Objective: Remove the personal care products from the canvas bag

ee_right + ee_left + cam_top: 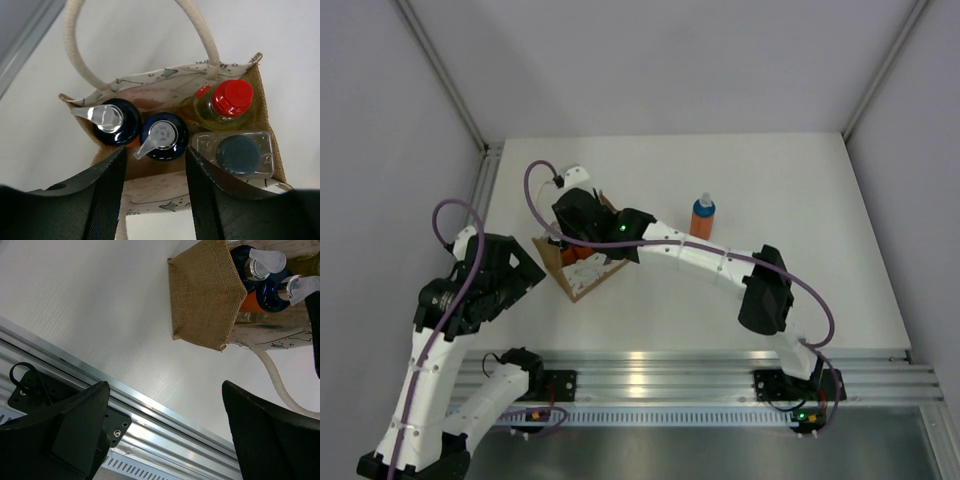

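Observation:
The canvas bag [582, 282] stands left of the table's middle, its tan side [202, 295] facing my left wrist camera. Looking down into the bag [150, 92], I see two blue-capped orange bottles [112, 122] [164, 136], a yellow bottle with a red cap [230, 98] and a pale bottle with a dark cap [239, 155]. My right gripper [154, 152] hangs over the bag, its fingers partly closed on either side of the second blue cap, with a gap on the left. A third orange bottle [703, 217] stands on the table. My left gripper [165, 390] is wide open beside the bag, holding nothing.
An aluminium rail [150, 415] runs along the table's near edge, below my left gripper. The bag's white loop handles [200, 30] arch up at its far side. Grey walls [410, 150] enclose the table on the left, right and back.

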Tool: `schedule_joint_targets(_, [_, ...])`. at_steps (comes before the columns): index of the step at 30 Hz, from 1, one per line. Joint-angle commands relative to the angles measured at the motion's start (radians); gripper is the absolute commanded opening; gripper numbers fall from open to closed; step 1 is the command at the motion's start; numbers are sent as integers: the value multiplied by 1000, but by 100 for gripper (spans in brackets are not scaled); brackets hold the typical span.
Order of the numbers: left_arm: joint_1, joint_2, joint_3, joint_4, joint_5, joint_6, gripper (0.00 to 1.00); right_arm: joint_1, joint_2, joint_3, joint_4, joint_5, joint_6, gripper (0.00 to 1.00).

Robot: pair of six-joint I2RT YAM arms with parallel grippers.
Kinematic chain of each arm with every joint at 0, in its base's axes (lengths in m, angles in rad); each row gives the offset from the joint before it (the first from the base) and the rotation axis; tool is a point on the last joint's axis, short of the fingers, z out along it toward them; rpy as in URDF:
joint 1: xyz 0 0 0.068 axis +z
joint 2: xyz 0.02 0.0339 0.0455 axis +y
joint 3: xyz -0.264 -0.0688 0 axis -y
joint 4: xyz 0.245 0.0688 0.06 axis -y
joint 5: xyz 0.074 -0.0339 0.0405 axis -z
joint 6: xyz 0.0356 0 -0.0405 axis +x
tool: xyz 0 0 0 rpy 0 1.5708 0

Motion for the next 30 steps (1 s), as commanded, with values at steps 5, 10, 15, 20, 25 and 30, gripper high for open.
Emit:
schedule_joint_targets(5, [-1, -24, -12, 5, -2, 8, 98, -4, 61, 110, -55, 55, -3, 49])
schedule_joint_targets(10, [-1, -24, -15, 5, 0, 11, 98, -16, 101, 150, -56, 24, -23, 43])
schedule_joint_targets(15, [-1, -27, -17, 5, -3, 11, 98, -21, 112, 141, -61, 12, -25, 40])
schedule_joint_targets(20, [-1, -27, -23, 5, -3, 9, 98, -29, 120, 130, -61, 6, -22, 40])
schedule_joint_targets(25, [0, -29, -26, 5, -2, 8, 98, -41, 124, 126, -61, -2, -28, 34])
schedule_joint_targets(30, [-1, -32, -30, 6, 0, 5, 98, -42, 124, 127, -59, -34, -57, 26])
